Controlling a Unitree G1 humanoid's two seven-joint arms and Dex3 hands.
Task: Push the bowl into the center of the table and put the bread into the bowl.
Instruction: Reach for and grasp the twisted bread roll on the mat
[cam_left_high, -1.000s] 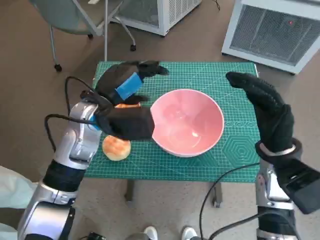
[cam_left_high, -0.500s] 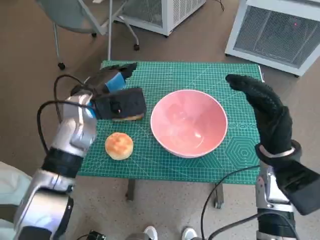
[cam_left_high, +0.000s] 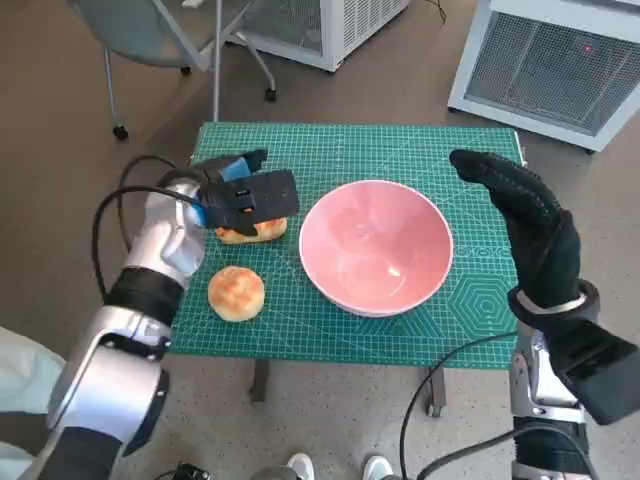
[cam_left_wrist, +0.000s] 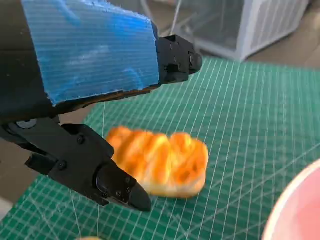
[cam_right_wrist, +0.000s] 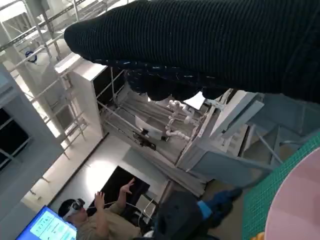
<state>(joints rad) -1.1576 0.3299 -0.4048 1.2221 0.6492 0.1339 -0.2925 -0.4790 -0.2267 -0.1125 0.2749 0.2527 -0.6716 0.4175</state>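
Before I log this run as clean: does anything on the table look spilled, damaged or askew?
Nothing stands out. The pink bowl sits upright and empty on the green mat; the long loaf and the round bun lie whole beside it. The left hand hovers over the loaf.

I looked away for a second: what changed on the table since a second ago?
The left hand drew back from the pink bowl's rim and now hovers over the long bread, holding nothing. The round bun, the bowl and the raised right hand stayed put.
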